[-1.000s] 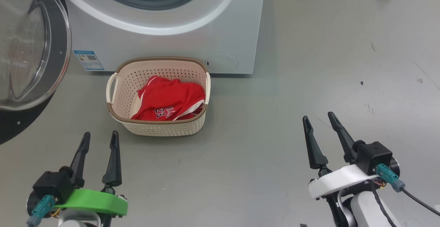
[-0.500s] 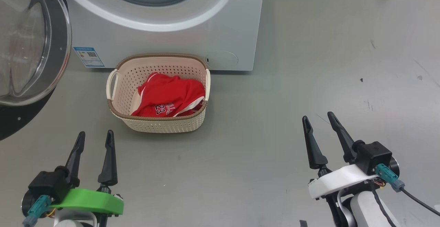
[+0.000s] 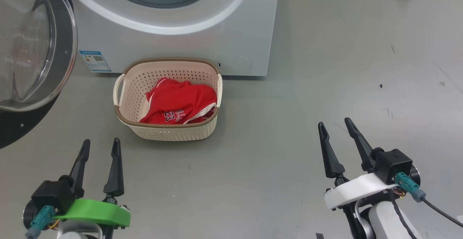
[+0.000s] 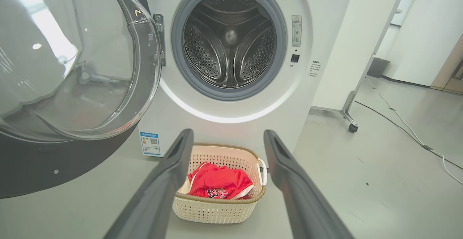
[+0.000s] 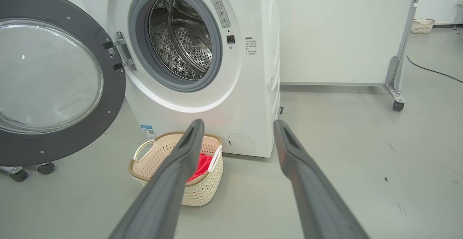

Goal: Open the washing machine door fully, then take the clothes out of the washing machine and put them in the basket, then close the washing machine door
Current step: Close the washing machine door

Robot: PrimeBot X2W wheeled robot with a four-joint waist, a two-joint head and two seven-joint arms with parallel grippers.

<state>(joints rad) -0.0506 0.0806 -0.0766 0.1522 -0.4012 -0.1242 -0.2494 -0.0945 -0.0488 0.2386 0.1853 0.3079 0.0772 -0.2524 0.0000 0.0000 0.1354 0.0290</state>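
Red clothes (image 3: 181, 99) are filling the perforated basket (image 3: 166, 132) (round glossy door (image 5: 47, 76) open). Your left gripper (image 3: 101, 140) and right gripper (image 3: 334, 122) are hovering spread.

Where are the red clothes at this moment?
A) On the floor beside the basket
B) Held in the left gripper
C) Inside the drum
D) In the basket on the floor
D: the red clothes lie inside the basket, which stands on the floor in front of the washing machine, and the drum looks empty.
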